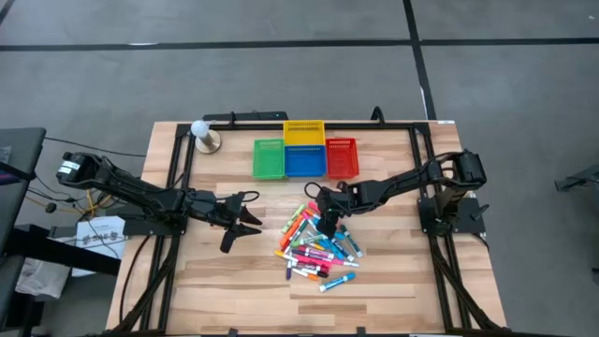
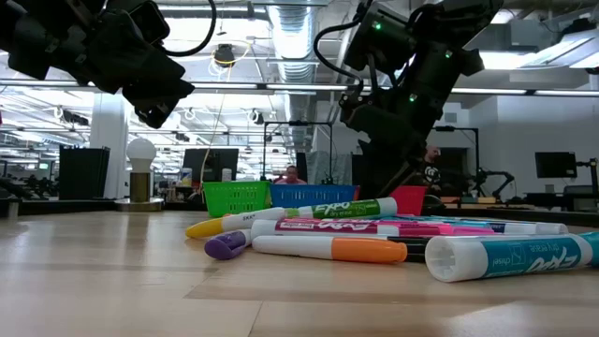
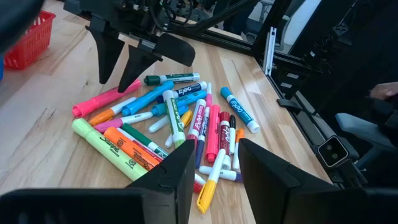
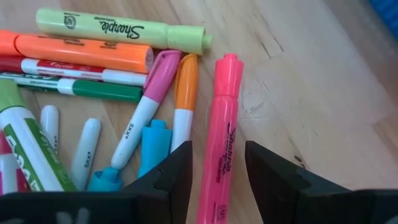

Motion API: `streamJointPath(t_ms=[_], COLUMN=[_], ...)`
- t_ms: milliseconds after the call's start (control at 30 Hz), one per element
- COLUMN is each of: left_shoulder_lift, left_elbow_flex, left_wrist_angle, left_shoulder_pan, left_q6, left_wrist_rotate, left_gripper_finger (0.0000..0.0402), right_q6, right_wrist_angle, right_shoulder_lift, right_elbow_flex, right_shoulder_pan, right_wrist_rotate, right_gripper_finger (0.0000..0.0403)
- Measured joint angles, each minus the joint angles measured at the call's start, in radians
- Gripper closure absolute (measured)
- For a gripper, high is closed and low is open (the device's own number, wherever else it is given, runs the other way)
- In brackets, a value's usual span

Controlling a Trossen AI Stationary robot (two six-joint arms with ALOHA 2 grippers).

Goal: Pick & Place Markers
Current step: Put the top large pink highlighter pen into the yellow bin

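From above, the markers (image 1: pixel 318 245) lie heaped on the table (image 1: pixel 393 290) in front of the four baskets (image 1: pixel 305 157). The right gripper (image 1: pixel 326 225) is down at the pile's back edge, and the left gripper (image 1: pixel 241 223) waits well to the left, fingers spread and holding nothing.

At table height, the right gripper sits behind the pile, its fingertips hidden, so contact is hard to judge.

The left wrist camera shows the right gripper's two fingers (image 3: pixel 112 59) just above a pink highlighter (image 3: pixel 102 101) at the heap's edge.

The right wrist camera shows that pink highlighter (image 4: pixel 222 137) running between the parted fingers (image 4: pixel 177 171), not yet pinched. An orange-capped pen (image 4: pixel 184 99) lies just beside it (almost touching). The risk is that the nearer finger lands on this neighbour and drags it along, or that the smooth barrel rolls sideways and slips out as the fingers close.
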Motion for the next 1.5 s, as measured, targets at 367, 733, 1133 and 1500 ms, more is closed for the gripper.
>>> streamJointPath(t_ms=[367, 733, 1133, 1500], left_shoulder_lift=[0.0, 0.0, 0.0, 0.0], left_elbow_flex=[0.0, 0.0, 0.0, 0.0], left_wrist_angle=[0.0, 0.0, 0.0, 0.0], left_shoulder_pan=[0.0, 0.0, 0.001, 0.001], left_q6=[0.0, 0.0, 0.0, 0.0], left_wrist_rotate=[0.0, 0.0, 0.0, 0.0], left_gripper_finger=[0.0279, 0.0279, 0.0279, 0.0279], right_q6=[-0.003, -0.004, -0.005, -0.03], right_wrist_angle=[-0.019, -0.01, -0.013, -0.015], right_shoulder_lift=[0.0, 0.07, 0.068, 0.068], right_elbow_flex=[0.0, -0.007, -0.008, -0.009], right_shoulder_pan=[0.0, -0.022, -0.037, -0.044], right_wrist_rotate=[0.0, 0.0, -0.003, 0.003], right_gripper_finger=[0.0273, 0.0274, 0.0285, 0.035])
